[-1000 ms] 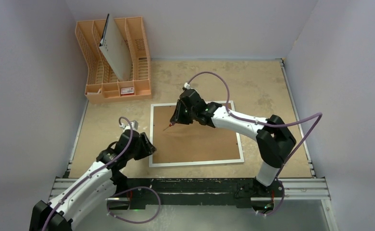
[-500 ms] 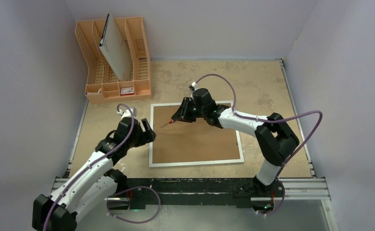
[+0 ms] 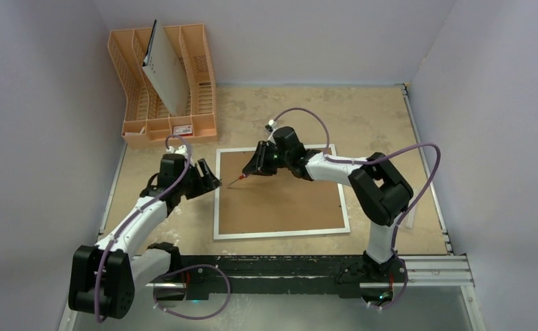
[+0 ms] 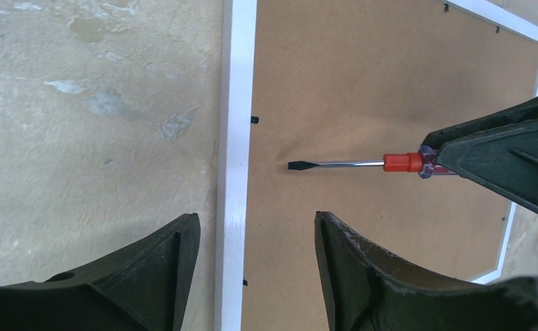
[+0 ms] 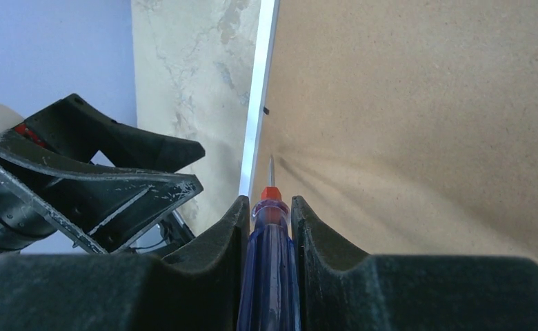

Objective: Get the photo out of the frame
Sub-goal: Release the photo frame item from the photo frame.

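Frame (image 3: 287, 207) face-down, brown back up; R gripper (image 5: 267, 210) clamps screwdriver (image 4: 363, 164), L gripper (image 4: 256, 222) agape.

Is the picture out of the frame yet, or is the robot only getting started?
Just starting. Done: the frame lies back-up, and the right gripper is shut on a screwdriver. In hand: its tip points at the frame's left edge, where the open left gripper hovers. Left: the brown backing board is still in, and no photo shows yet.
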Tool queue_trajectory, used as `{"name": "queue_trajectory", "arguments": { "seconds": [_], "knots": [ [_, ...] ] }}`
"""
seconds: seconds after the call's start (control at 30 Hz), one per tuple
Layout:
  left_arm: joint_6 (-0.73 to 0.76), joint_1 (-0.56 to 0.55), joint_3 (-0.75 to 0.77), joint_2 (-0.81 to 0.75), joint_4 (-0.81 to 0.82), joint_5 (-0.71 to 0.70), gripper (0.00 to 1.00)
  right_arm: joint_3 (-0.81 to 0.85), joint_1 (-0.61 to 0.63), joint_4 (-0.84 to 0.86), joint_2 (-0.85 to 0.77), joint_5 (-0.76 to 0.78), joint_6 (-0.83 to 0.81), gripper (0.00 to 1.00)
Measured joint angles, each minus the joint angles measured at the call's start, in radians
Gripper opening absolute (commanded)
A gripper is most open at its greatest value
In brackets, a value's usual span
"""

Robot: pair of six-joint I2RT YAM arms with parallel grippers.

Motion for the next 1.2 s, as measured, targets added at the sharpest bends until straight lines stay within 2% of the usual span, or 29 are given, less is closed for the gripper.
{"name": "queue_trajectory", "arguments": {
  "seconds": [0.23,0.47,0.8,1.0,1.2],
  "knots": [
    [0.013,0.045,-0.039,0.065,0.106,0.083,0.54,0.000,-0.013,0.091,0.030,-0.042,-0.043,0.00],
    [0.029,0.069,-0.085,0.140,0.158,0.124,0.53,0.000,-0.021,0.187,0.077,-0.059,-0.092,0.00],
    [0.055,0.079,-0.092,0.199,0.242,0.156,0.45,0.000,-0.023,0.233,0.095,-0.053,-0.172,0.00],
    [0.069,0.079,-0.092,0.216,0.262,0.154,0.43,0.000,-0.026,0.275,0.119,-0.059,-0.172,0.00],
    [0.082,0.080,-0.093,0.237,0.296,0.160,0.36,0.000,-0.027,0.285,0.124,-0.073,-0.172,0.00]
  ]
}}
